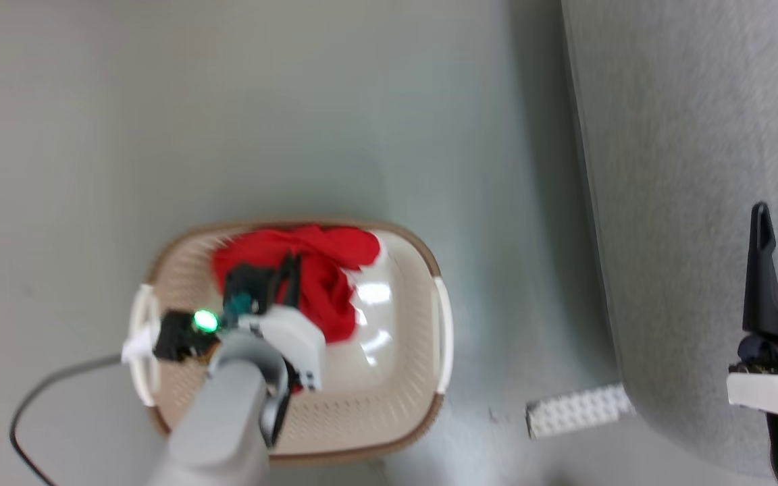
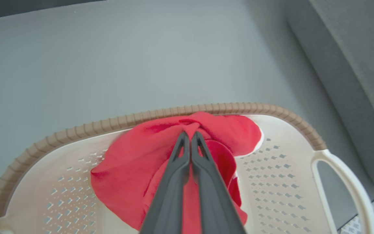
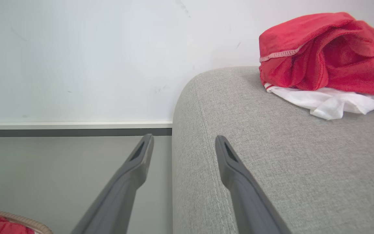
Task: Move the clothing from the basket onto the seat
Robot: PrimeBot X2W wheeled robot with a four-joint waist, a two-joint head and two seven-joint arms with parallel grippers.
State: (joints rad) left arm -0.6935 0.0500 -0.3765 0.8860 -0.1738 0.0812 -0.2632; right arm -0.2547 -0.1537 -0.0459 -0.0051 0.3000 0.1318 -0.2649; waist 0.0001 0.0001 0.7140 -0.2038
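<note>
left gripper (image 2: 190, 134) pressed together on a bunched fold of the red garment (image 2: 125, 169) in the basket (image 2: 76, 131); prob light n floppy, a ridge's the place to grab. right gripper (image 3: 183, 139) spread, empty, by the seat (image 3: 287, 169), other garment (image 3: 320, 55) on top

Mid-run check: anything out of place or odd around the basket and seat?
One small thing. A white studded strip lies loose on the floor at the foot of the seat, right of the basket. The dark cable looping off the basket's left side is the left arm's own. Nothing looks spilled or damaged.
</note>
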